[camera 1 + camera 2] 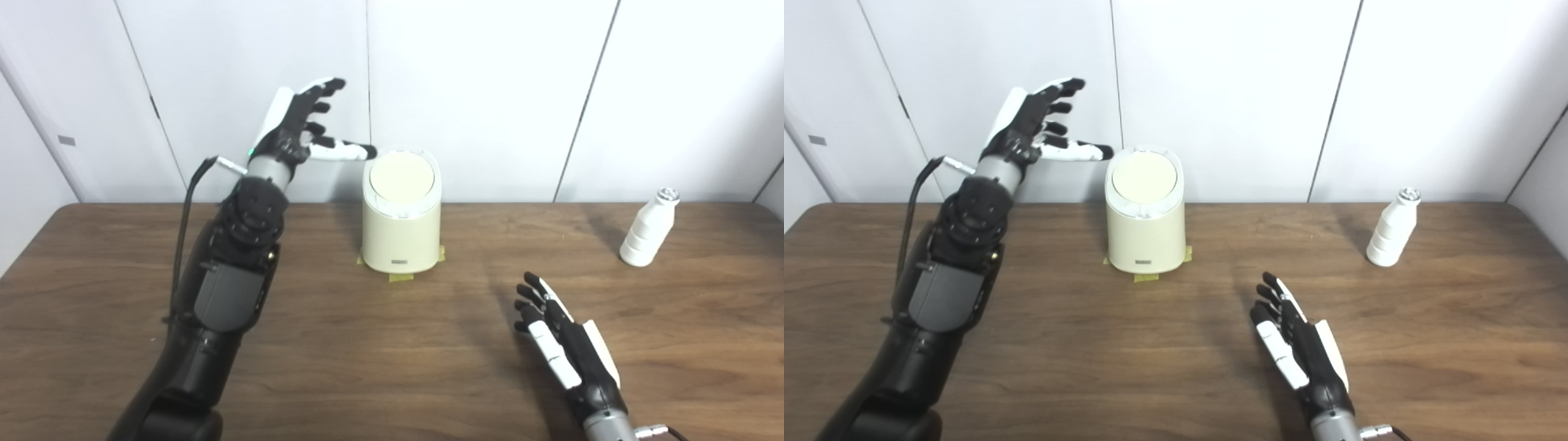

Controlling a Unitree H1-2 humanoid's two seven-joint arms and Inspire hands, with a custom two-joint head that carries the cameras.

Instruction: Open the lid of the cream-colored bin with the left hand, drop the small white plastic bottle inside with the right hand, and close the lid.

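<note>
The cream-colored bin (pixel 400 236) stands at the middle back of the wooden table with its round lid (pixel 402 176) closed. My left hand (pixel 298 130) is raised, open and empty, just left of the bin's top, its thumb pointing at the lid's rim. The small white plastic bottle (pixel 648 229) stands upright at the far right. My right hand (pixel 560 337) is open and empty, low over the table near the front, well short and left of the bottle.
Yellow tape tabs (pixel 401 277) mark the bin's base on the table (pixel 392 343). A white panelled wall (pixel 490 92) runs close behind the table's back edge. A black cable (pixel 190 202) loops off my left forearm.
</note>
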